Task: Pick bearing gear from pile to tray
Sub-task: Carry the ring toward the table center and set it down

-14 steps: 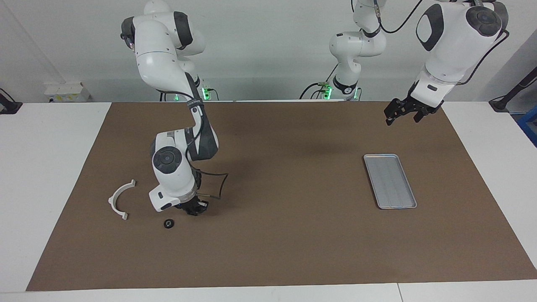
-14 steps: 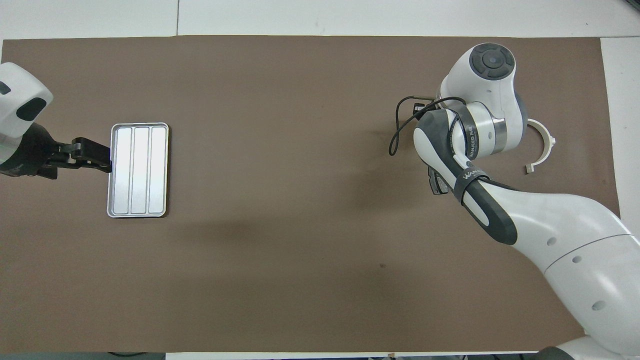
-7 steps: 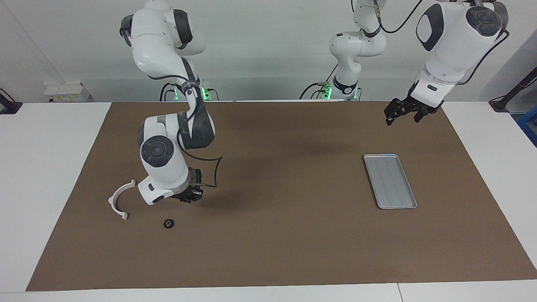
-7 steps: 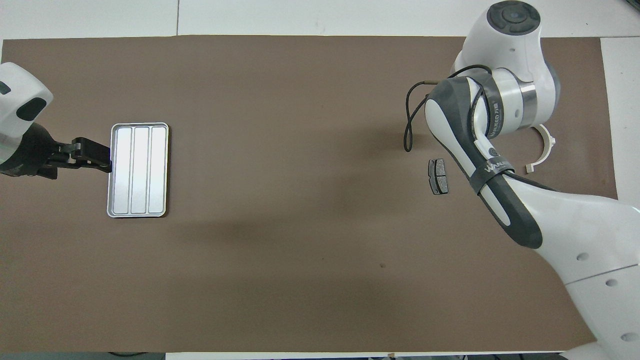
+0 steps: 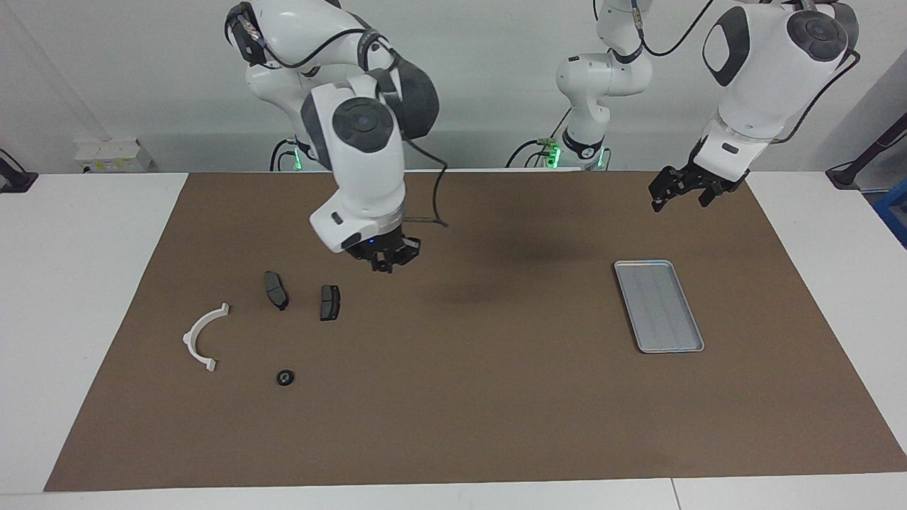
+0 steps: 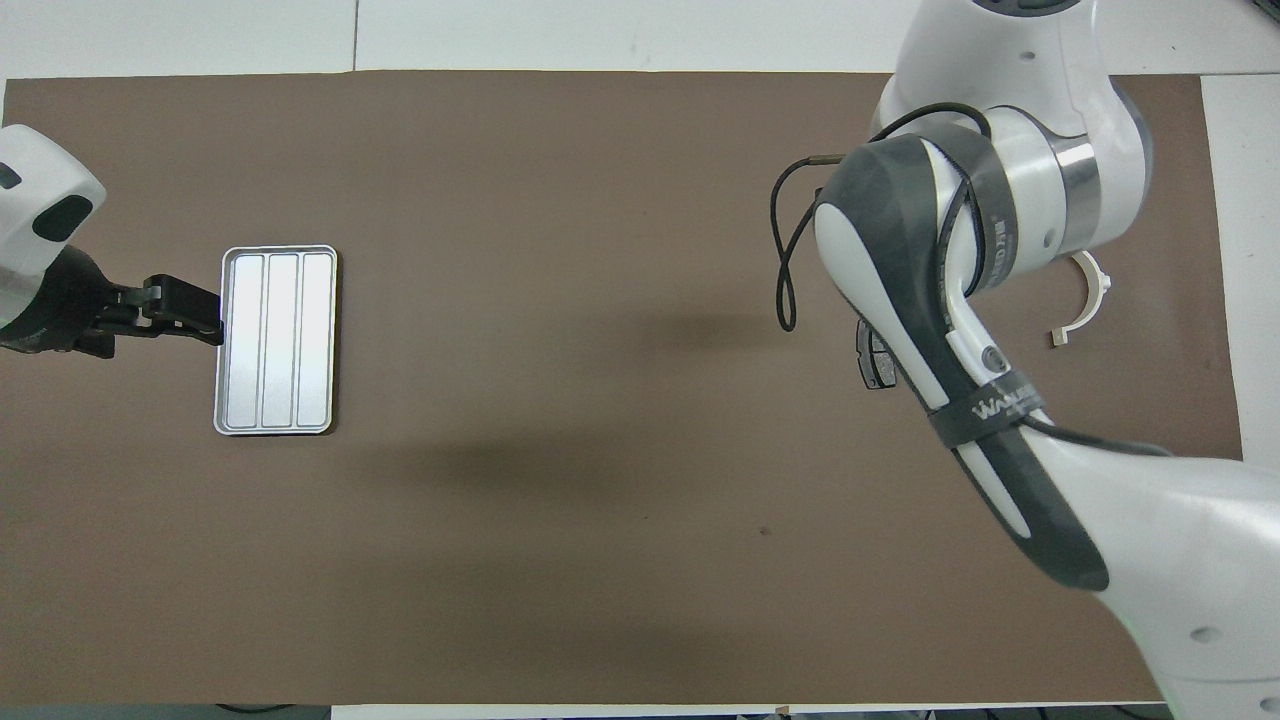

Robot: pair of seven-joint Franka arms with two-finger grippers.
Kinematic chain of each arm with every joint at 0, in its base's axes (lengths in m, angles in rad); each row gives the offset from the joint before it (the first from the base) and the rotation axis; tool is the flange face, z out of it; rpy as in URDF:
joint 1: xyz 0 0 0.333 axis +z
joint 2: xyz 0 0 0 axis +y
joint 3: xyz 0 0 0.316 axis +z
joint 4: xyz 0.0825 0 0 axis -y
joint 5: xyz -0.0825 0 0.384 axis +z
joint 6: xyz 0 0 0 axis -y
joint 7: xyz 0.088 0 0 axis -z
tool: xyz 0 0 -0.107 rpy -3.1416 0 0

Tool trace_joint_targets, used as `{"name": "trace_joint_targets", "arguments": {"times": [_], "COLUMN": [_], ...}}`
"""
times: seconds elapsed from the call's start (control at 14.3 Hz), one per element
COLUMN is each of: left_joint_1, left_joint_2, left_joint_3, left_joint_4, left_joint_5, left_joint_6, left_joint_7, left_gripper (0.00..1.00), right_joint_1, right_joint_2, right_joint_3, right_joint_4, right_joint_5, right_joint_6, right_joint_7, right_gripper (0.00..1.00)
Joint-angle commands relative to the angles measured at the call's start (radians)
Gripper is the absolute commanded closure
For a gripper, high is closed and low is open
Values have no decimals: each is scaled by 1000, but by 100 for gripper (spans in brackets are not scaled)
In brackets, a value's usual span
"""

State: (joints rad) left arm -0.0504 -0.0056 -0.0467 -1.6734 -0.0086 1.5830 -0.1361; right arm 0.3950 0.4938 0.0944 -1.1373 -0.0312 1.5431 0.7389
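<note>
Right gripper (image 5: 383, 267) raised over brown mat (image 5: 496, 397), fingertips pinched together on small dark piece, identity unclear. Below, toward right arm's end: 2 brake pads (image 5: 275, 290) (image 5: 329, 302), white arc bracket (image 5: 204, 337), 1 black round piece (image 5: 285, 377). Left gripper (image 5: 682, 190) waits, fingers apart, beside tray (image 5: 629, 270); tray well apart from pile.

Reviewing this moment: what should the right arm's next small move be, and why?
Probably carry the right gripper across toward the tray. It hangs shut above the mat, raised clear of the nearest brake pad, and may hold a small part, though I cannot tell. The tray holds nothing, and the left gripper waits open near it.
</note>
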Motion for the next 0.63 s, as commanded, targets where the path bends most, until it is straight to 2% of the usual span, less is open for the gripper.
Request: {"name": "trace_joint_targets", "arguments": {"times": [0.0, 0.14, 0.28, 0.42, 0.56], "left_joint_1": [-8, -8, -8, -8, -8], "left_joint_2": [-16, -16, -16, -16, -16], "left_joint_3": [8, 8, 8, 8, 7], "left_joint_4": [-6, -6, -6, -6, -6], "left_joint_5": [-4, -4, -4, -4, -4], "left_joint_6": [-1, -3, -1, -1, -1], "left_joint_7": [3, 3, 3, 3, 3], "left_gripper": [0, 0, 0, 0, 0], "right_joint_1": [103, 184, 199, 257, 266], "right_joint_2": [15, 31, 54, 141, 208], "right_joint_3": [4, 4, 4, -1, 2], "right_joint_4": [5, -12, -51, -48, -50], "right_joint_5": [30, 33, 30, 13, -19], "right_joint_6": [101, 178, 242, 262, 359], "right_joint_7": [305, 423, 488, 531, 592], "right_gripper": [100, 100, 100, 100, 100]}}
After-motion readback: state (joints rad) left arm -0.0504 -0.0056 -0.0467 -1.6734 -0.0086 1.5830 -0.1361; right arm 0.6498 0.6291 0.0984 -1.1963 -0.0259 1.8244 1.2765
